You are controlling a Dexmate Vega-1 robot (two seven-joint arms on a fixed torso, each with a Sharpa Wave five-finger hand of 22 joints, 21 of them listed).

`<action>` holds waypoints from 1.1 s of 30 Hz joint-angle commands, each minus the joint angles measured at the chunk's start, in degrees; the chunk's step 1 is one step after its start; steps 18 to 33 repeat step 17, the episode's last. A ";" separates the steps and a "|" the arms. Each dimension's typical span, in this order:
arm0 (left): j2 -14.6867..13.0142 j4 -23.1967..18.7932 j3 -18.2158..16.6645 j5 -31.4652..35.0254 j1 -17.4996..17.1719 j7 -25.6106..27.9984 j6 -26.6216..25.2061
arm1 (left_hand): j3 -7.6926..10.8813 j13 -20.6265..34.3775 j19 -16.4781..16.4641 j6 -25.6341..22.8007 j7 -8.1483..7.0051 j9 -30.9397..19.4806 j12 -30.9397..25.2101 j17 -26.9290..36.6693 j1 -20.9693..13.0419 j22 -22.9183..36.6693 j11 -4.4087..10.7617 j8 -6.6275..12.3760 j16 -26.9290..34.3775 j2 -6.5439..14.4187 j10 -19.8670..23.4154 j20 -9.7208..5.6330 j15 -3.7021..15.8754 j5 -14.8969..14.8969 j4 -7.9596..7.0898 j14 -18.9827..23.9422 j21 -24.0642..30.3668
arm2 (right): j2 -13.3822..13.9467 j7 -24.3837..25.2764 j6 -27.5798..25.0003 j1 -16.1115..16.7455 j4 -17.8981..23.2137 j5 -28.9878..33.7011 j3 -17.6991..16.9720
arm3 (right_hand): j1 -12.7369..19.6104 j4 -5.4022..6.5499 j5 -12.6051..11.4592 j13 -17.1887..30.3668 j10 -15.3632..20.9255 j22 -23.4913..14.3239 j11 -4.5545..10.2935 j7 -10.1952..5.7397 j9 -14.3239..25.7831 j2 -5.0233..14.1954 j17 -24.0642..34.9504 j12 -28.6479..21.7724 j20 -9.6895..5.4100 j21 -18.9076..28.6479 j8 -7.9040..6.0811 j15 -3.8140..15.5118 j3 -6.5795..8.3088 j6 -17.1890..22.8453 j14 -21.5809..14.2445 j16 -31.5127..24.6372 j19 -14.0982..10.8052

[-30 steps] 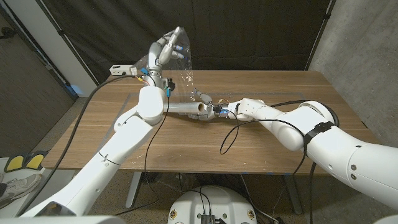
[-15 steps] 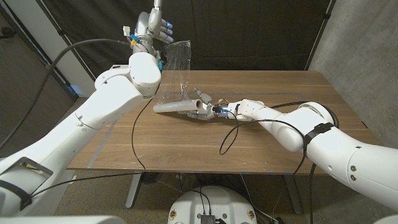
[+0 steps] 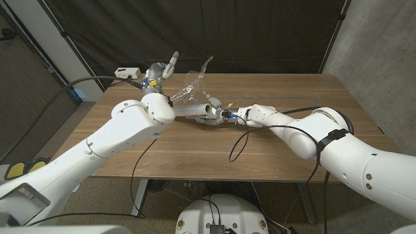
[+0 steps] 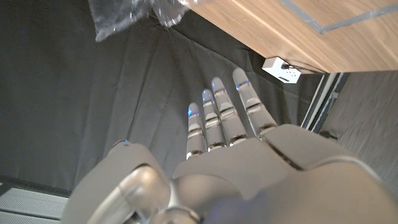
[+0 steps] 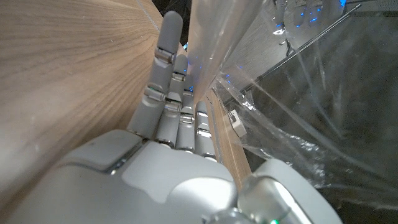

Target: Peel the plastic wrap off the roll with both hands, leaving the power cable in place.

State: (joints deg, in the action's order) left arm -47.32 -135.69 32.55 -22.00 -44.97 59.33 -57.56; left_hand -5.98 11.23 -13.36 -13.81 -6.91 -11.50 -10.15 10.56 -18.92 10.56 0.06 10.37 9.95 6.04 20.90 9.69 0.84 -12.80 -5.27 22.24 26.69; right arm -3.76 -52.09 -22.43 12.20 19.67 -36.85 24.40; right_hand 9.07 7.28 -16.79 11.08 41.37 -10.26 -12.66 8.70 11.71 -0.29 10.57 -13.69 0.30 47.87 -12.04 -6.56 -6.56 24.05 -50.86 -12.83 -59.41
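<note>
The roll (image 3: 192,112) is held over the wooden table (image 3: 195,153) a little above the middle of the head view, and the right hand (image 3: 216,110) is at its right-hand end, fingers laid straight and close together along the tube, as the right wrist view shows; how firmly it grips the tube I cannot tell. A loose, crumpled sheet of plastic wrap (image 3: 193,83) stands up from the roll toward the upper middle of the frame. The left hand (image 3: 160,73) is raised in the upper left, next to the wrap, and in its own wrist view the fingers (image 4: 219,118) are straight and held together with nothing between them, the film (image 4: 127,14) floating apart in the top left corner. So the worry, as I see it, is that the wrap is not held and could sag back and cling to the roll. If the left hand snatches at it and pulls, the light tube may drag or turn in the right hand. The black cable (image 3: 242,142) loops just right of centre, near the right forearm (image 3: 292,133), and a sweep of that arm could shift it.
</note>
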 commanded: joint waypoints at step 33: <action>2.79 10.41 -9.62 35.80 -13.01 -17.19 42.59 | -1.05 -0.52 6.80 5.96 -5.67 0.83 -0.40 -0.30 -1.87 0.26 4.04 0.30 0.20 0.07 -10.04 -2.30 1.89 -0.60 0.18 -12.83 -4.83 | 0.91 -3.59 0.48 1.89 0.30 -1.83 0.17 | 0.68 -0.10 -0.39 0.28 -0.32 -0.24 -0.02 3.13 0.02 -0.07 0.29 0.47 -0.29 -0.49 0.02 0.21 -0.46 -0.08 0.21 0.17 0.11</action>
